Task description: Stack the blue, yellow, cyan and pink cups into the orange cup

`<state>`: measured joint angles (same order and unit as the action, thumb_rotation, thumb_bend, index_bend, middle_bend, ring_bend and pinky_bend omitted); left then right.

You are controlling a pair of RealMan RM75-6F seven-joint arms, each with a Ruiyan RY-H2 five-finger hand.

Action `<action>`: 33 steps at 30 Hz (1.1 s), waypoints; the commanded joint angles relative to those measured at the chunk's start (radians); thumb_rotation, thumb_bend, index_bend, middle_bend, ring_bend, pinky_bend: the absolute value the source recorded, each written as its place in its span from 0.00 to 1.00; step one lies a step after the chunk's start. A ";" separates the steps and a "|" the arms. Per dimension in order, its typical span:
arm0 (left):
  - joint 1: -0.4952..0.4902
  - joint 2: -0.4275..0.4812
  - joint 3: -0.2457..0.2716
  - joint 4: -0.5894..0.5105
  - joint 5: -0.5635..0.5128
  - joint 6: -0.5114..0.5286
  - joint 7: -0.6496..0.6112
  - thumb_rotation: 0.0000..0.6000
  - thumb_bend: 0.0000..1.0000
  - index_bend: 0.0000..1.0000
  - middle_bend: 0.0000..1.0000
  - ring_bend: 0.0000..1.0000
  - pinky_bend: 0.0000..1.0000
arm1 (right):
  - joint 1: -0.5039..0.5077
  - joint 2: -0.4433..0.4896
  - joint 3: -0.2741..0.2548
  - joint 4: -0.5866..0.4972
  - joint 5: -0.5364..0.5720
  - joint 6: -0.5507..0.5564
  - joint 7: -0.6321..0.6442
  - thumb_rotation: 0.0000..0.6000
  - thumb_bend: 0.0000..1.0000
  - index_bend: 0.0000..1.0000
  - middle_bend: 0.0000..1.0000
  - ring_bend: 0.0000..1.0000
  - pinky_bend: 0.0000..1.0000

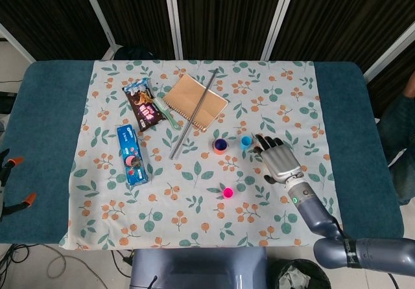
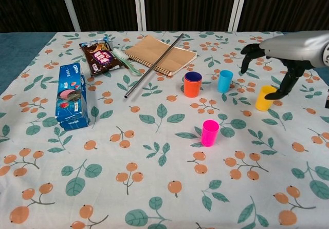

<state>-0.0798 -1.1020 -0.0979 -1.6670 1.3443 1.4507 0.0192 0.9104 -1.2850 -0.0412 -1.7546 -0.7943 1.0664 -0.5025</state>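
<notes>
Hovering over the yellow cup (image 2: 266, 97), my right robot hand (image 2: 277, 64) has its fingers spread, holding nothing.

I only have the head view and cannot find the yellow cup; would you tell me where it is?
Observer: The yellow cup stands upright under the right hand, to the right of the cyan cup.
Operator: Is the hand gripping it?
Observer: No, the fingers are spread and hang by its rim, not closed around it.
Operator: How does the blue cup sit?
Observer: The blue cup shows only its rim above the orange cup.
</notes>
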 commanded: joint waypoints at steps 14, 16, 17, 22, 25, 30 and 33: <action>-0.001 0.000 -0.003 0.000 -0.007 -0.002 0.004 1.00 0.18 0.22 0.01 0.00 0.00 | -0.069 -0.101 0.030 0.244 -0.049 -0.084 0.083 1.00 0.32 0.31 0.00 0.09 0.17; -0.001 0.000 -0.003 0.000 -0.006 -0.002 0.004 1.00 0.18 0.22 0.01 0.00 0.00 | -0.070 -0.103 0.035 0.262 -0.041 -0.104 0.083 1.00 0.32 0.32 0.00 0.09 0.17; -0.001 0.000 -0.002 0.000 -0.006 -0.002 0.004 1.00 0.18 0.22 0.01 0.00 0.00 | -0.071 -0.104 0.037 0.268 -0.039 -0.109 0.083 1.00 0.32 0.32 0.00 0.09 0.17; -0.001 0.000 -0.003 -0.001 -0.008 -0.003 0.006 1.00 0.18 0.22 0.01 0.00 0.00 | -0.081 -0.110 0.047 0.298 -0.031 -0.139 0.092 1.00 0.32 0.35 0.00 0.09 0.17; -0.001 0.000 -0.002 0.000 -0.008 -0.004 0.007 1.00 0.18 0.22 0.01 0.00 0.00 | -0.088 -0.114 0.055 0.312 -0.036 -0.150 0.100 1.00 0.32 0.37 0.00 0.10 0.17; -0.002 0.000 0.000 0.000 -0.011 -0.007 0.015 1.00 0.19 0.22 0.01 0.00 0.00 | -0.095 -0.121 0.072 0.328 -0.048 -0.161 0.115 1.00 0.32 0.39 0.00 0.10 0.17; -0.002 0.000 0.000 -0.002 -0.013 -0.008 0.018 1.00 0.18 0.22 0.01 0.00 0.00 | -0.097 -0.123 0.079 0.332 -0.055 -0.165 0.116 1.00 0.32 0.39 0.00 0.10 0.17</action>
<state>-0.0815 -1.1017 -0.0982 -1.6690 1.3310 1.4427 0.0372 0.8141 -1.4079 0.0367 -1.4236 -0.8486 0.9017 -0.3866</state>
